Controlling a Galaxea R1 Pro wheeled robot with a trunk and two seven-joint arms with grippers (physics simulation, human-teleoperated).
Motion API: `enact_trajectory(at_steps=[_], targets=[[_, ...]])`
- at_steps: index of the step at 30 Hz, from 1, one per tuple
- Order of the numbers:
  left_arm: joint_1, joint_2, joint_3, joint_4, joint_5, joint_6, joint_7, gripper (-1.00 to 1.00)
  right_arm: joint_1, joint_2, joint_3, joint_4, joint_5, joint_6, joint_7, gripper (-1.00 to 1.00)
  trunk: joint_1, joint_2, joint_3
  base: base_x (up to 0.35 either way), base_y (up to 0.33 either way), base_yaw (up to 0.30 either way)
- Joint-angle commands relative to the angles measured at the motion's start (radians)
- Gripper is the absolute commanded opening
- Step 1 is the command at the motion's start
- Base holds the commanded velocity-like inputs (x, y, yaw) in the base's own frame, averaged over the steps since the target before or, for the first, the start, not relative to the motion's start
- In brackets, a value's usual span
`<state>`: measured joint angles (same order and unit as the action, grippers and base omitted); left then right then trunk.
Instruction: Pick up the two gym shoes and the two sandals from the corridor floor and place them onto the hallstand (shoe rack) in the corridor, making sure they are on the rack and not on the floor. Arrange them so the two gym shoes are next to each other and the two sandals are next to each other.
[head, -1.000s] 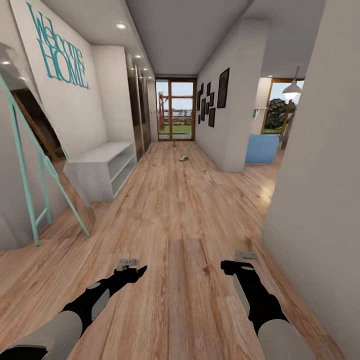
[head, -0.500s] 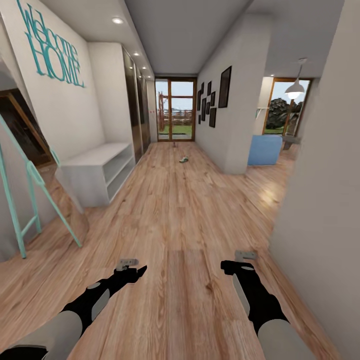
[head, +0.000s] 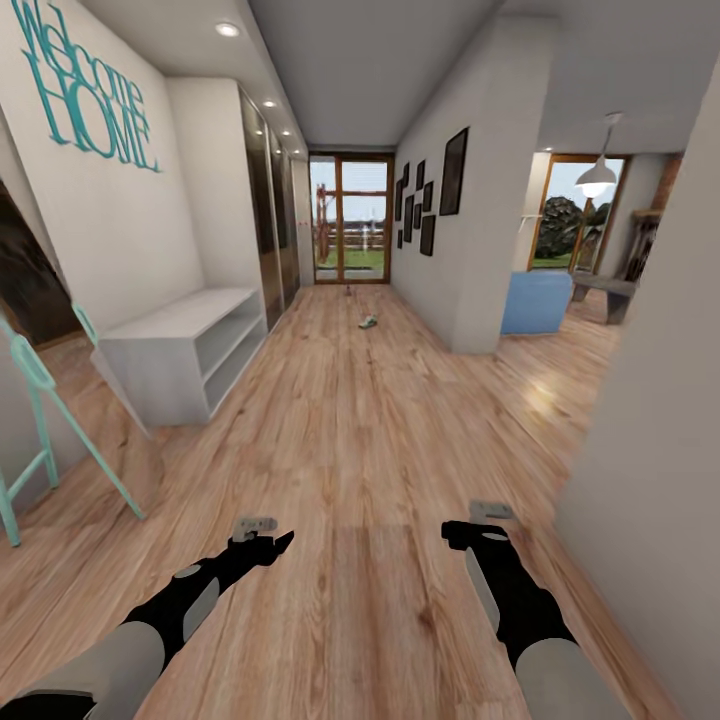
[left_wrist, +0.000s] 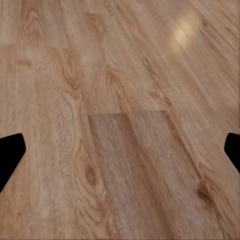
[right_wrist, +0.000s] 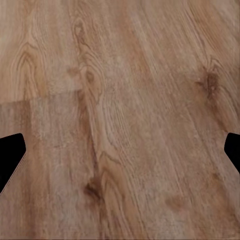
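Observation:
Far down the corridor floor (head: 360, 440) lies one small pale gym shoe (head: 368, 320) with a hint of green. A tiny dark object (head: 348, 290) sits beyond it near the glass door, too small to identify. The sandals are out of view. My left gripper (head: 262, 535) and right gripper (head: 480, 525) hang low in front of me over bare planks, both far from the shoe. In the wrist views the left gripper (left_wrist: 120, 155) and the right gripper (right_wrist: 120, 155) have their fingertips wide apart with nothing between them.
A plain low white two-level hallstand (head: 190, 345) stands against the left wall, with a teal ladder frame (head: 40, 420) nearer me. A white wall (head: 650, 450) is close on my right. A wall corner (head: 480, 250) and a blue seat (head: 535, 300) lie ahead right.
The whole view has shifted: the hallstand and teal ladder slid left and the room at the right opened up, so the camera moved. Both arms hold the same pose.

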<state>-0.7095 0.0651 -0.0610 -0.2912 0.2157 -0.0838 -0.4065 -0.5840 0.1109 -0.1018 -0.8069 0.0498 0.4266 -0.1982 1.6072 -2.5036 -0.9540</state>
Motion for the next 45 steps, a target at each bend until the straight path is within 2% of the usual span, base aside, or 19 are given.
enact_trajectory(at_steps=[1,19,45], targets=[[-0.001,0.001,-0.006,0.001,0.008,-0.004,-0.002,1.0,0.0,0.001,-0.003,-0.001,0.005,0.006,0.0,1.0,0.0,0.0,-0.001,0.345,0.0,0.0],[-0.001,0.004,-0.005,0.001,0.008,-0.004,0.0,1.0,0.0,0.0,-0.003,-0.001,0.004,0.006,0.0,1.0,0.0,0.0,-0.001,0.346,0.0,-0.059],[-0.001,0.004,-0.005,0.001,0.009,-0.004,-0.002,1.0,0.0,0.0,-0.003,0.0,0.004,0.006,0.0,1.0,0.0,0.0,-0.001,0.346,0.0,-0.004]])
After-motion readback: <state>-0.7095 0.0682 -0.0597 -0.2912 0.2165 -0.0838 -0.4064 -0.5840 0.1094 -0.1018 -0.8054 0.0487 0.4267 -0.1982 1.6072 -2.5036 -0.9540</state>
